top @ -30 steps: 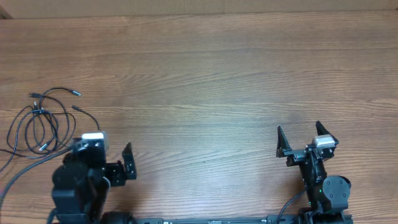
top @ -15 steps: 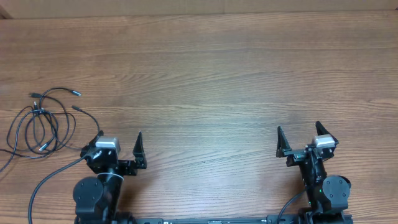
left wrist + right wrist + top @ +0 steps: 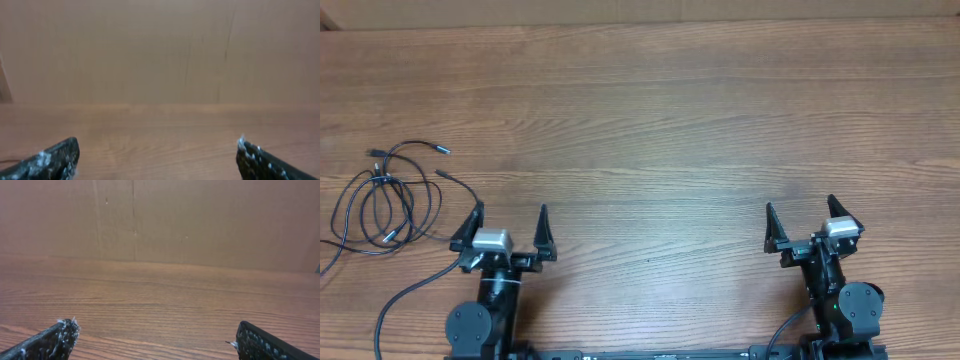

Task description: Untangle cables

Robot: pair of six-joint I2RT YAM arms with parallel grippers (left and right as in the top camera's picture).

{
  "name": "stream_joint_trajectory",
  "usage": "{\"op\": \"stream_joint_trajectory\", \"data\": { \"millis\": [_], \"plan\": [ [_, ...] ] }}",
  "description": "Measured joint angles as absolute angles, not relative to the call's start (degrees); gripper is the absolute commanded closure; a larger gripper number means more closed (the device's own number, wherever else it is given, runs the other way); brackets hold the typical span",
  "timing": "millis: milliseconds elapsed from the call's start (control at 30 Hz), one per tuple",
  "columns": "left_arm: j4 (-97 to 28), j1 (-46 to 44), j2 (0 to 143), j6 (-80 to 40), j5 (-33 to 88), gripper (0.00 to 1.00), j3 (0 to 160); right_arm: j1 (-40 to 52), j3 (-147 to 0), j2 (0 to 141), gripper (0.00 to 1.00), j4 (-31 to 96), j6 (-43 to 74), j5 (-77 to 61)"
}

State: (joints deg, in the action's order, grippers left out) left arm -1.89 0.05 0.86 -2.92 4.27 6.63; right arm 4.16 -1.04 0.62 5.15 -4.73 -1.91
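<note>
Overhead view. Bare tabletop (image 3: 650, 120) runs from the centre to the right edge of the frame; you can pass either hand there. At the left edge the cables (image 3: 385, 195) lie looped, just beside the left hand (image 3: 511, 212). A thick black arm wire (image 3: 395, 295) curves through the lower left corner. The right hand (image 3: 800, 205) stands well apart, lower right.

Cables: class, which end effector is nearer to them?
Left. The left end effector sits just right of the cables; the right end effector is far off to their right.
</note>
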Motion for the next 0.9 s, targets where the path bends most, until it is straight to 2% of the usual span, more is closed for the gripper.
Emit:
{"op": "stream_joint_trajectory", "data": {
  "millis": [100, 333, 700, 900],
  "plan": [
    [5.45, 0.05, 0.84, -2.94, 4.29, 0.00, 2.57, 4.16, -1.04, 0.62, 0.00, 5.10, -4.71, -1.89],
    [6.70, 0.05, 0.84, -0.84, 4.27, 0.00, 0.54, 4.16, -1.04, 0.62, 0.00, 5.10, -4.73, -1.89],
    [-3.86, 0.05, 0.69, 3.07, 4.27, 0.00, 0.49, 4.16, -1.04, 0.62, 0.00, 5.10, -4.75, -1.89],
    [-4.03, 0.05, 0.73, 3.79, 4.29, 0.00, 0.51, 4.14, -1.04, 0.62, 0.00, 5.13, -4.73, -1.89]
  ]
}}
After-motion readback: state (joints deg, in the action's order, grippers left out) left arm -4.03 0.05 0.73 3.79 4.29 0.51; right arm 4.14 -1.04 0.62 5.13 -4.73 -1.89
